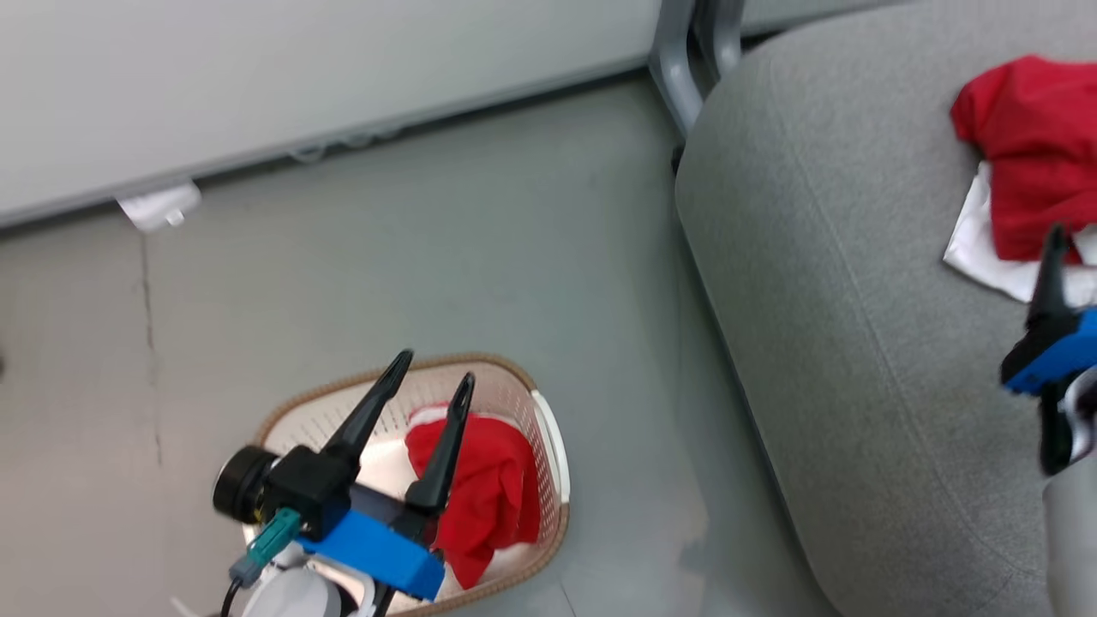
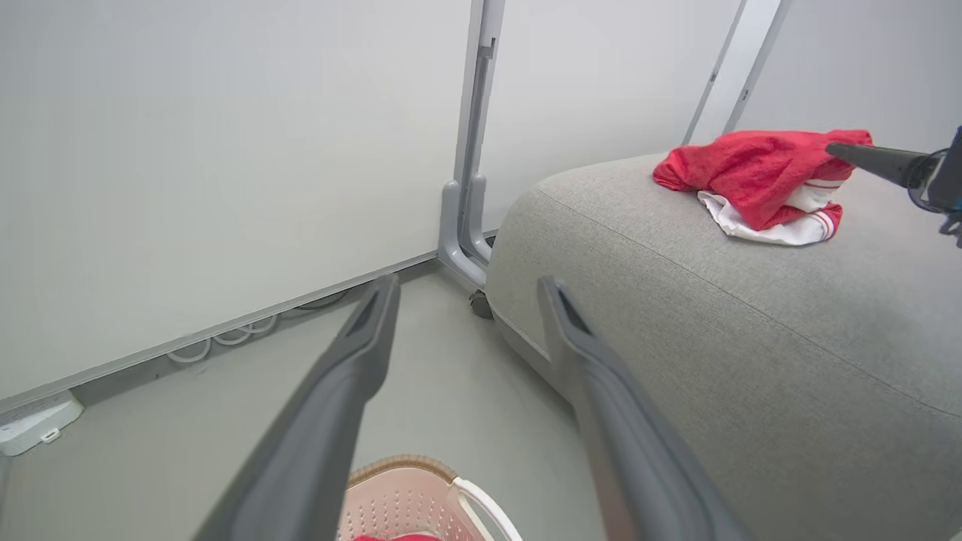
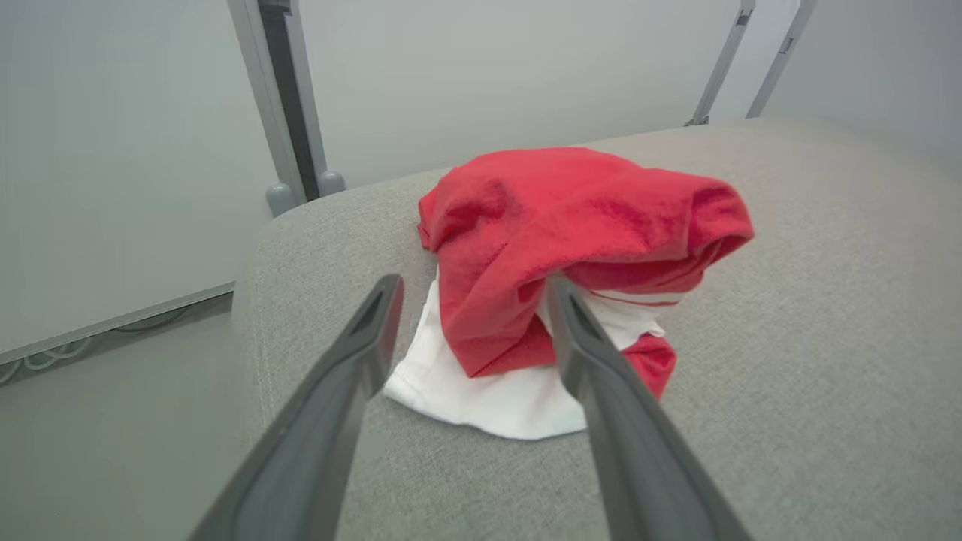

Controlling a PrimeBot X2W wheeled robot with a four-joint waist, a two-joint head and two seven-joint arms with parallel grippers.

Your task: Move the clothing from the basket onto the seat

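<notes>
Red garment (image 3: 571, 218) on seat (image 3: 789, 376) | head view: second garment (image 1: 497, 488) in basket (image 1: 548, 446) | left gripper (image 1: 435, 365), right gripper (image 3: 472, 284) apart

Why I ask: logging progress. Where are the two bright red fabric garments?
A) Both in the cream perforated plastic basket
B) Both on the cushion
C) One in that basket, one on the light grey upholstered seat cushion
C: the red-and-white garment lies on the grey seat cushion, the other red garment in the cream basket.

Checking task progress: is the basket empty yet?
Not empty. A red garment lies inside the basket; a second garment is on the seat.
</notes>
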